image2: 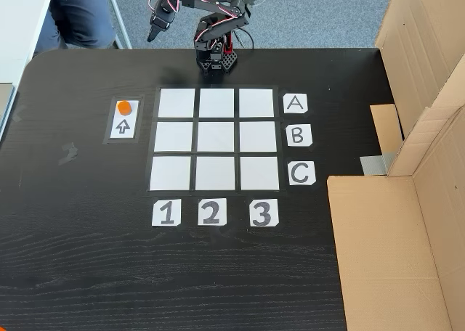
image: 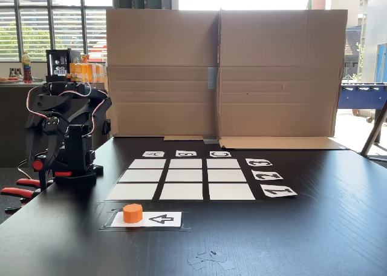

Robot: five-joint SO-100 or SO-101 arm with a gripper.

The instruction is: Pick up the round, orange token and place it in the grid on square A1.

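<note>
Your claw (image2: 154, 35) hangs off the far edge of the worktop (image2: 87, 273), folded close to the arm's base, and it points down. It holds nothing. I cannot tell if its fingers are spread or pressed together, because they look too small and dark in both fixed views.

You can see the token (image2: 125, 107) sitting on a small white card with a black arrow (image2: 123, 125). The arrow points at the token, so I think the card is there to show the start spot. It sits just beside the grid (image2: 217, 139), so you have only a short trip.

You want square A1 (image2: 176, 102). It is the corner where the A label (image2: 294, 103) row meets the 1 label (image2: 166, 213) column. That corner is the one next to the card and close to the arm, which I think makes it easy to reach. It is bare now.

Look at the worktop: it is dark, almost black, with a wood grain, so the white squares and the orange token stand out well. Big sheets of brown cardboard (image: 224, 70) stand along one side like a wall. Behind them you see bright windows. A person sits past the far corner, and you can see their legs (image2: 83, 11).
</note>
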